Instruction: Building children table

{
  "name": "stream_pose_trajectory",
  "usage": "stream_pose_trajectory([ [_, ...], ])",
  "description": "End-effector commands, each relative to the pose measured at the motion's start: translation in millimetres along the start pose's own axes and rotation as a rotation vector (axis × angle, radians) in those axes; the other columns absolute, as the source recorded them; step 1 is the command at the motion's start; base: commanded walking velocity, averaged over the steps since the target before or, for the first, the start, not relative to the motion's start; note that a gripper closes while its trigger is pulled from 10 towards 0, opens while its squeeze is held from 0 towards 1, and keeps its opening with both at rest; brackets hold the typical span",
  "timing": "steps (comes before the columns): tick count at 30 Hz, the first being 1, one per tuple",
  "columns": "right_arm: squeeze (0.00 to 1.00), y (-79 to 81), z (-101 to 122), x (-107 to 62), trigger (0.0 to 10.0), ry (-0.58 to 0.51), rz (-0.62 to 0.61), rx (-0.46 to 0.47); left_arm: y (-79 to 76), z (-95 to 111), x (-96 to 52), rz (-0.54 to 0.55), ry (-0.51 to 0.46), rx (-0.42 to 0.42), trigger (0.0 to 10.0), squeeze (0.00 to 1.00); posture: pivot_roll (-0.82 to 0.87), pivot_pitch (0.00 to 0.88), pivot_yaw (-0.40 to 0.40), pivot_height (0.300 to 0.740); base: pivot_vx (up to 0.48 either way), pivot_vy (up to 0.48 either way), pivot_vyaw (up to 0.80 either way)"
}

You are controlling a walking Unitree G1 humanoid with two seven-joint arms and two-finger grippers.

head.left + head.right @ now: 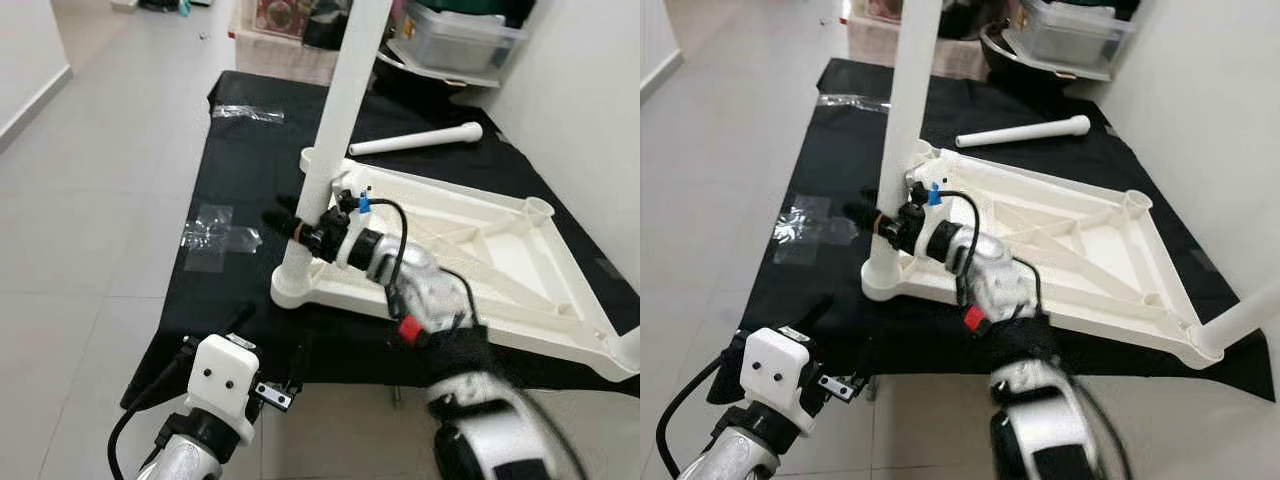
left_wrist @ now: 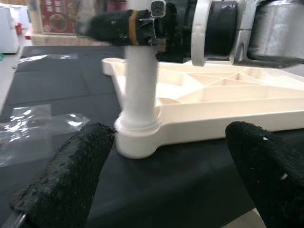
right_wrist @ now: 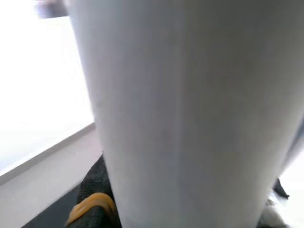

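Tabletop [image 1: 470, 245], white plastic and turned underside up, is laid flat on a black cloth [image 1: 250, 150] spread over a table [image 1: 100, 200]. One white leg [image 1: 335, 130] is seen standing upright in the corner socket at the tabletop's 9 o'clock corner, its base seated in the round collar there. A second leg [image 1: 1240, 318] is seen rising from the corner at 4 o'clock. A third, loose leg [image 1: 415, 141] is laid on the cloth at 12 o'clock of the tabletop, just beyond its far edge and not touching it.

The right pincer [image 1: 300, 225] is closed around the upright leg low on its shaft, just above the collar; a black finger [image 2: 107, 26] with an orange band is pressed against the leg, and the white shaft is seen very close in the right wrist view.

The left pincer [image 2: 161, 190] is held wide open, gripping nothing, its two black fingers [image 2: 66, 180] spread apart and hovering above the cloth at 6 o'clock of the leg's base, near it but touching neither leg nor tabletop.

Crumpled clear plastic wrap [image 1: 215, 235] is seen on the cloth at 9 o'clock of the tabletop. Storage boxes [image 1: 460, 40] are stacked at 12 o'clock by the wall.
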State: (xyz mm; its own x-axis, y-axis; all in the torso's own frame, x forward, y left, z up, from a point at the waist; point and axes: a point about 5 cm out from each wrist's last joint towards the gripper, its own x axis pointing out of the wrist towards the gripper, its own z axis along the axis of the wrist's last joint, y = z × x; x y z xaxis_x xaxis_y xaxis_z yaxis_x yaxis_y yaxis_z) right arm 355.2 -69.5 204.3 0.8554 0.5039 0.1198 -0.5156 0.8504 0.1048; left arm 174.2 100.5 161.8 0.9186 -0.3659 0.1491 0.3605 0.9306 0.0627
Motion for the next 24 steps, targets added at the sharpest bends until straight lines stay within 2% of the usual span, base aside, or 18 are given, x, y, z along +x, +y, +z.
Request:
stream_pose_trajectory([
  [1,0.00,-37.4,2,-20.7,0.0,0.003,-0.330,-0.044,-1.3,-3,-0.9,-0.012,0.015,0.001,10.0,0.00,0.13,0.102,-0.187,0.740,0.000,0.000,0.00],
  [2,0.00,-38.9,2,-27.2,0.0,0.005,-0.440,-0.062,-1.2,-3,-0.5,-0.013,0.015,0.002,10.0,0.00,0.13,0.100,-0.187,0.740,0.000,0.000,0.00],
  [3,0.00,-38.9,2,-27.2,0.0,0.005,-0.440,-0.062,-1.2,-3,-0.5,-0.013,0.015,0.002,10.0,0.00,0.13,0.100,-0.187,0.740,0.000,0.000,0.00],
  [4,0.00,-39.4,1,-31.4,0.0,0.006,-0.507,-0.077,-1.1,-3,-0.2,-0.014,0.015,0.003,10.0,0.00,0.13,0.100,-0.187,0.740,0.000,0.000,0.00],
  [6,0.00,-29.9,-6,-36.0,0.0,0.026,-0.589,-0.033,-1.1,-3,0.0,-0.014,0.014,0.005,10.0,0.00,0.14,0.093,-0.186,0.740,0.000,0.000,0.00],
  [8,0.00,-29.9,-6,-36.0,0.0,0.026,-0.589,-0.033,-1.1,-3,0.0,-0.014,0.014,0.005,10.0,0.00,0.14,0.093,-0.186,0.740,0.000,0.000,0.00],
  [12,0.00,-12.6,-13,-35.4,0.0,0.047,-0.644,0.010,-1.8,-4,-0.2,-0.014,0.014,0.006,10.0,0.00,0.14,0.090,-0.190,0.740,0.000,0.000,0.00],
  [14,0.00,-9.3,-13,-35.5,0.0,0.050,-0.665,0.013,-1.9,-4,-0.2,-0.015,0.014,0.006,10.0,0.00,0.14,0.090,-0.190,0.740,0.000,0.000,0.00],
  [15,0.00,4.1,-8,-24.7,10.0,-0.009,-0.539,0.115,-2.1,-3,-0.4,-0.013,0.014,0.004,10.0,0.00,0.14,0.091,-0.191,0.740,0.000,0.000,0.00],
  [16,0.00,4.1,-8,-24.7,10.0,-0.009,-0.539,0.115,-2.1,-3,-0.4,-0.013,0.014,0.004,10.0,0.00,0.14,0.091,-0.191,0.740,0.000,0.000,0.00],
  [17,0.00,8.8,0,-18.0,10.0,-0.070,-0.435,0.138,-2.0,-4,-0.3,-0.013,0.015,0.003,10.0,0.00,0.14,0.091,-0.191,0.740,0.000,0.000,0.00],
  [18,1.00,5.2,3,-15.9,10.0,-0.092,-0.396,0.130,-2.0,-4,-0.1,-0.013,0.015,0.002,10.0,0.00,0.14,0.092,-0.192,0.740,0.000,0.000,0.00],
  [20,1.00,-4.5,8,-13.4,10.0,-0.117,-0.352,0.111,-2.1,-4,0.2,-0.014,0.015,0.002,10.0,0.00,0.14,0.092,-0.192,0.740,0.000,0.000,0.00],
  [21,1.00,-4.5,8,-13.4,10.0,-0.117,-0.352,0.111,-2.1,-4,0.2,-0.014,0.015,0.002,10.0,0.00,0.14,0.092,-0.192,0.740,0.000,0.000,0.00],
  [23,1.00,-16.8,13,-12.1,10.0,-0.134,-0.339,0.075,-2.2,-4,0.3,-0.013,0.014,0.002,10.0,0.00,0.13,0.094,-0.191,0.740,0.000,0.000,0.00],
  [24,0.00,-23.2,18,-8.9,10.0,-0.147,-0.222,0.074,-2.4,-4,0.2,-0.012,0.014,0.001,10.0,0.00,0.13,0.093,-0.190,0.740,0.000,0.000,0.00],
])
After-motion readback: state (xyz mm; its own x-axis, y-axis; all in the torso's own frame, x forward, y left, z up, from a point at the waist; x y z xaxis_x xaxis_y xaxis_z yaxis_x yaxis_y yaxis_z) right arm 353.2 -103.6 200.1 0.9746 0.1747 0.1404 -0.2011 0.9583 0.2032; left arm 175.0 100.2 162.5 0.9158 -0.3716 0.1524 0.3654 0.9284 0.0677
